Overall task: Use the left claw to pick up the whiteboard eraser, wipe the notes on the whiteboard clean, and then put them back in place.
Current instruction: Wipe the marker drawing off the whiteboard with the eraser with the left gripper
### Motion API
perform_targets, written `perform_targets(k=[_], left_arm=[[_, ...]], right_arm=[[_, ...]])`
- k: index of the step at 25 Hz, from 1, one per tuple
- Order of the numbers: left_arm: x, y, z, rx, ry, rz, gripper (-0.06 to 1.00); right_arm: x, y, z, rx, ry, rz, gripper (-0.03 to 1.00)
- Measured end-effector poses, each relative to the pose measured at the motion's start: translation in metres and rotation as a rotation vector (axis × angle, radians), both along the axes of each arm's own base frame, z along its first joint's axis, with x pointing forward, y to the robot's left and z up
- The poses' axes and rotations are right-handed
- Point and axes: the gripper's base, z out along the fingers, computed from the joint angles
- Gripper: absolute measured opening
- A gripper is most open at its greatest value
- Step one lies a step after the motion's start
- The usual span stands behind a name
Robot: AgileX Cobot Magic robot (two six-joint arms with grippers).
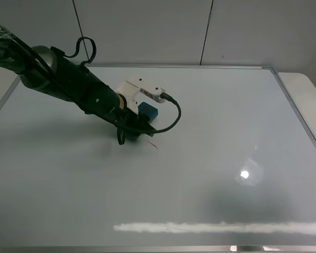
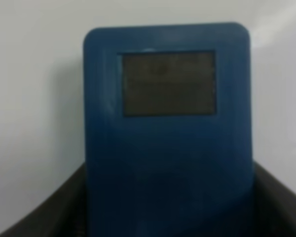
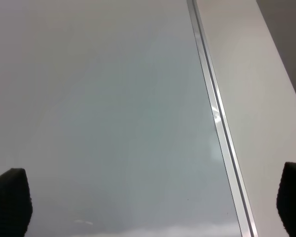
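The high camera is looking steeply down over the whole whiteboard (image 1: pixel 210 174). The left wrist camera is sitting very close over the whiteboard eraser (image 2: pixel 167 148), blurring it. The right wrist camera is facing the board's right frame (image 3: pixel 216 113), which the high view is also showing.

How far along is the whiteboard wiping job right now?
Pickup is done: the left pincer grips the whiteboard eraser. Wiping looks in hand on the whiteboard, with only a faint red trace of the notes showing beside it. Left: clearing that trace and putting the eraser back.
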Motion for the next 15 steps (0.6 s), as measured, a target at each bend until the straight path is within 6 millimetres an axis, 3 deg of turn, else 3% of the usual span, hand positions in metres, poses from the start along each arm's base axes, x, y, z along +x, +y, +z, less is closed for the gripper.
perform_targets(k=[7,15], left_arm=[[0.002,0.008,0.003,0.010,0.023,0.035,0.55],[-0.036,-0.027,0.005,0.073,0.131,-0.049,0.55]], right_arm=[[0.000,0.000,0.000,0.000,0.000,0.000,0.99],[0.000,0.000,0.000,0.000,0.000,0.000,0.99]])
